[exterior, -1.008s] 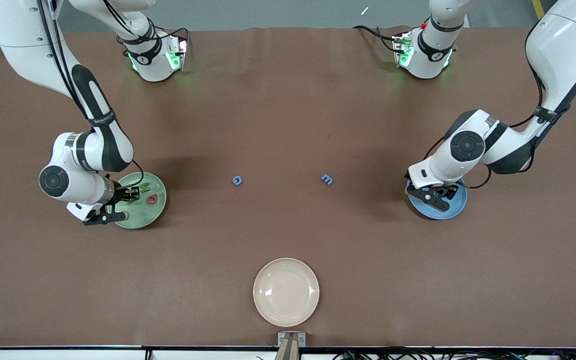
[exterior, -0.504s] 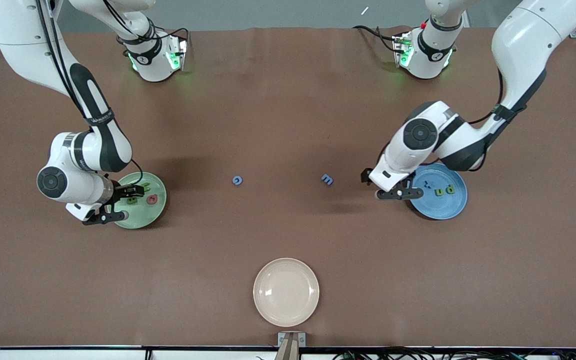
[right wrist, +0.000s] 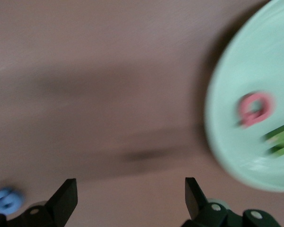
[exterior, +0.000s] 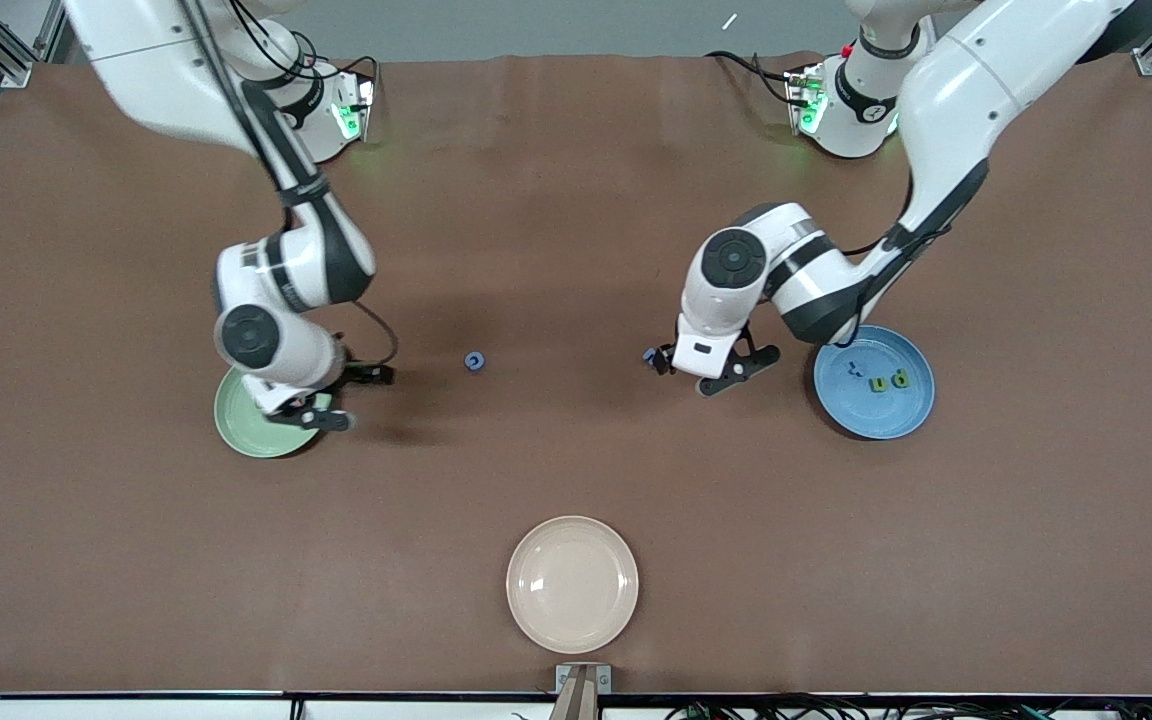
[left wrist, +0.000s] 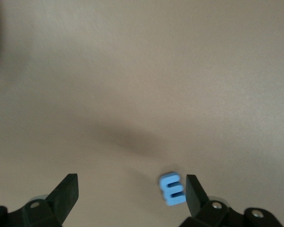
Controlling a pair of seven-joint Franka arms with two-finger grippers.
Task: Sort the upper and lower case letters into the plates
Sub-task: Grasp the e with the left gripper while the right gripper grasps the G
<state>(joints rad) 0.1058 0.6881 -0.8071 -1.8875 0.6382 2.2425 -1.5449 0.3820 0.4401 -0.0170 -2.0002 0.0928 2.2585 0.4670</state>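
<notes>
The mint green plate [exterior: 244, 428] lies toward the right arm's end, partly under that arm. In the right wrist view this plate [right wrist: 236, 156] holds a pink round letter [right wrist: 254, 109] and a green letter [right wrist: 280, 139]. My right gripper [exterior: 356, 398] hangs open and empty over bare table beside it. A small blue round letter [exterior: 476, 362] lies mid-table. The blue plate [exterior: 891, 415] holds several small letters [exterior: 878, 382]. My left gripper [exterior: 679, 372] is open, low over a blue E-like letter [left wrist: 172, 190] that lies between its jaws, close to one finger [left wrist: 195, 195].
A cream-white plate [exterior: 572, 584] sits near the table's front edge at the middle, nearer the camera than all the letters. The brown table stretches wide around both arms.
My right gripper opened, left the green plate and moved toward the table's middle. My left gripper swept from over the blue plate to over the blue E-like letter, staying open.
</notes>
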